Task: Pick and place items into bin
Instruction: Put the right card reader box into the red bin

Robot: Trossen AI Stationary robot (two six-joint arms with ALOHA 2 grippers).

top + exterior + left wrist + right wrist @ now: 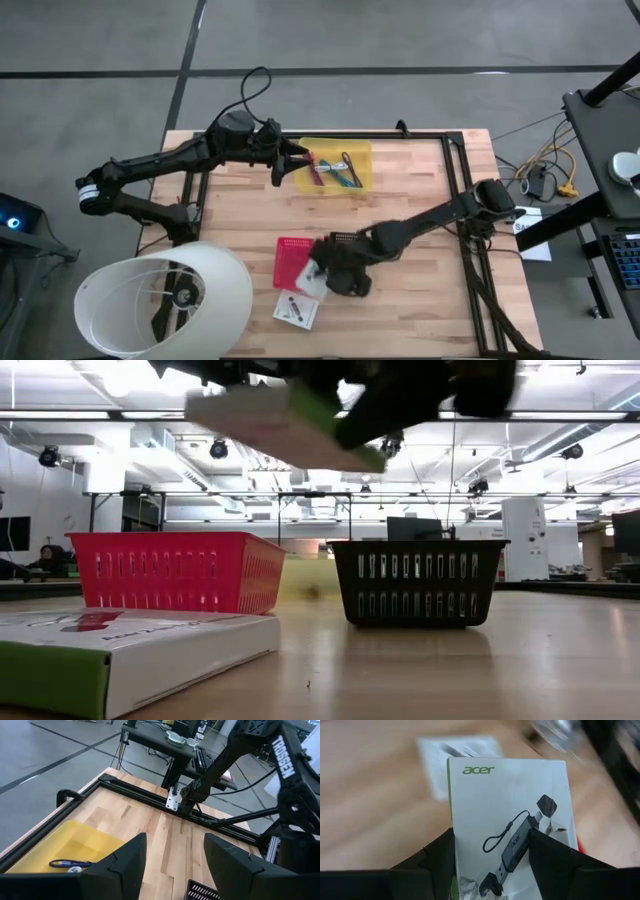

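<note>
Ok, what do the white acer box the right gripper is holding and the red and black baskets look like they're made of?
The white acer box, held in the right gripper, looks like matte printed cardboard: flat faces, sharp edges, a printed adapter picture. The red basket and black basket look like moulded plastic, judging by their evenly slotted walls and thick rims; the finish is hard to tell.

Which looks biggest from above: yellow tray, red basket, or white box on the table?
1. yellow tray
2. red basket
3. white box on the table
The right gripper's arm partly hides the basket, so its full size is unsure.
</note>
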